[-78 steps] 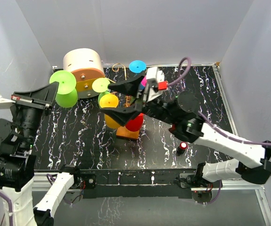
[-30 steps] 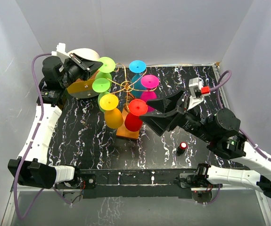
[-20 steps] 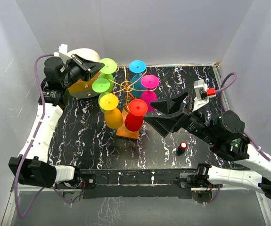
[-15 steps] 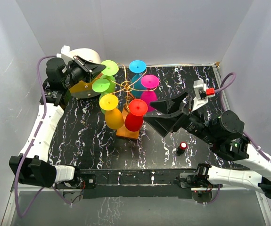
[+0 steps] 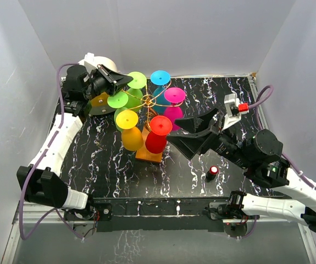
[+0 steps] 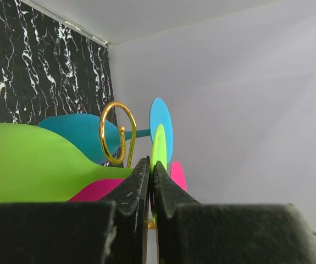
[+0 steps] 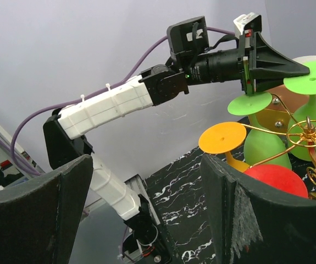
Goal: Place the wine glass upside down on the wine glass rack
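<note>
Your left gripper [image 5: 127, 82] is up at the back-left of the table, pinched fully closed on the edge of the lime wine glass [image 5: 137, 80] foot. That glass sits foot up, bowl down, right at the back-left arm of the wine glass rack [image 5: 147, 101]. Can't tell if it's actually seated in the wire. The green glass [image 5: 117, 99], yellow glass [image 5: 127, 119], red glass [image 5: 160, 125], blue glass [image 5: 160, 77] and pink glass [image 5: 175, 95] ring the gold post, feet up as well. Your right gripper [image 5: 186, 132] hangs just right of the rack, jaws spread wide, nothing in them. Near it, a small red-capped thing [image 5: 212, 171] stands on the table.
</note>
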Controlling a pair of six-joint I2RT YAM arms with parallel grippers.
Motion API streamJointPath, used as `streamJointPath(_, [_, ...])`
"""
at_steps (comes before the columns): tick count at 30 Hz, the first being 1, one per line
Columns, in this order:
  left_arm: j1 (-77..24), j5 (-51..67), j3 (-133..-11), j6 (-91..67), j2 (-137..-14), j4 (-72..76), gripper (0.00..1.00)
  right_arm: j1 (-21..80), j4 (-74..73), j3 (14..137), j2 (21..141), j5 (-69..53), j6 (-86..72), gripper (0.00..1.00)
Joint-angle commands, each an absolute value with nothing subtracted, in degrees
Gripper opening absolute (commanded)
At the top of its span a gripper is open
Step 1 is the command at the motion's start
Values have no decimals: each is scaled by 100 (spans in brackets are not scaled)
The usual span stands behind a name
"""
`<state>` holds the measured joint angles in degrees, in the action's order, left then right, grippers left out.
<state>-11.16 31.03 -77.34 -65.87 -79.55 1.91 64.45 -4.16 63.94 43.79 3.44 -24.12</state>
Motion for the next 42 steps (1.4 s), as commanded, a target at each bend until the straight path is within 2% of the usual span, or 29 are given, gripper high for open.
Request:
streamJointPath(1, [-1176,3325,-8204,-6644,-8151,510,0,6451,-209,6488,4353,447,-2350,77])
streamJointPath(10, [-1176,3138,-9106,-6208,-8692,-128,0,6451,-219,6530,4355,445,-2298,77])
streamJointPath(30, [-1178,3226,-9562,-6340,-9227,-43,0,6451,-184,6485,4306,448,-2308,77])
streamJointPath(42, [-1150,2835,-9440,-5980,-8863,-417,0,6451,-181,6468,4303,413,-2347,77])
